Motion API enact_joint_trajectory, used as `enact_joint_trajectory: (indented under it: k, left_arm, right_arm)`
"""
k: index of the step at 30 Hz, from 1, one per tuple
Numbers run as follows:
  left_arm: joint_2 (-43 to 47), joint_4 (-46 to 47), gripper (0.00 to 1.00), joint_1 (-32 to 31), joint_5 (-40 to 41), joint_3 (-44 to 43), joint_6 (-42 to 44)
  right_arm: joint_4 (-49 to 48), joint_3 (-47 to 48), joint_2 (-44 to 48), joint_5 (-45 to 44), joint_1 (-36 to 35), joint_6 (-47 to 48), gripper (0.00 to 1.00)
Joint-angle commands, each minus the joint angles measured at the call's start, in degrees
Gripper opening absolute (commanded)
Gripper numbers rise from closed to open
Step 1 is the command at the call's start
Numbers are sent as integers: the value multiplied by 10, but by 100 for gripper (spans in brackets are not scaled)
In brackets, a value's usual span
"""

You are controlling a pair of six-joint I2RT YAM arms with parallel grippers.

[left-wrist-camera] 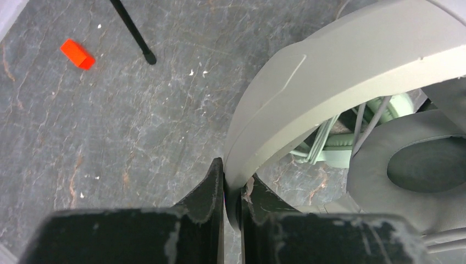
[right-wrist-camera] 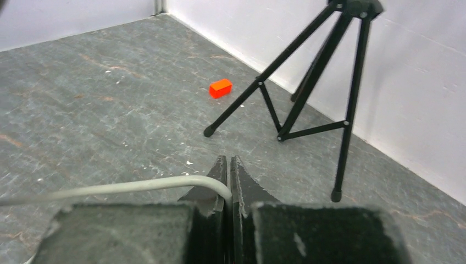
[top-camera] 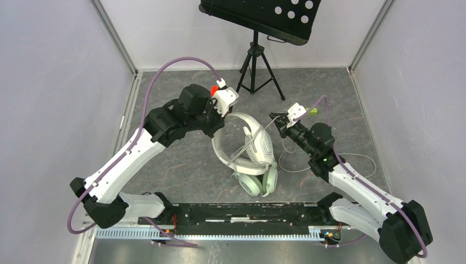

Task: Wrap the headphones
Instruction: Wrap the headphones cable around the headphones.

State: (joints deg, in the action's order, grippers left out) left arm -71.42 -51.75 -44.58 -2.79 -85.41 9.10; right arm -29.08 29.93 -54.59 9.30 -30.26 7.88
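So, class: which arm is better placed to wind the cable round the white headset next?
Right, probably: the right claw is shut on the cable, stretched from the white headset; the left claw pins the headband.

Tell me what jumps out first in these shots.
The white headphones hang above the table, their headband clamped in the left gripper. From them a pale cable runs straight to the right gripper, which pinches it shut. A green pair lies just below them in the top view, against the white pair.
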Motion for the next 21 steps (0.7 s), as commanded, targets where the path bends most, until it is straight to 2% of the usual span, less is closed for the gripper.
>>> enact_joint_trajectory:
  k: [1, 4, 9, 21]
  left_arm:
    - [-6, -85, 2, -10, 34, -10, 51]
    - [-6, -86, 2, -16, 94, -7, 58]
    - [-3, -82, 2, -27, 167, -13, 71]
    - [25, -75, 2, -74, 275, 16, 140]
  right_arm:
    - [-19, 49, 2, 20, 12, -11, 0]
    - [69, 96, -8, 86, 12, -49, 0]
    - [153, 145, -18, 126, 13, -116, 0]
    - [201, 196, -55, 224, 13, -206, 4]
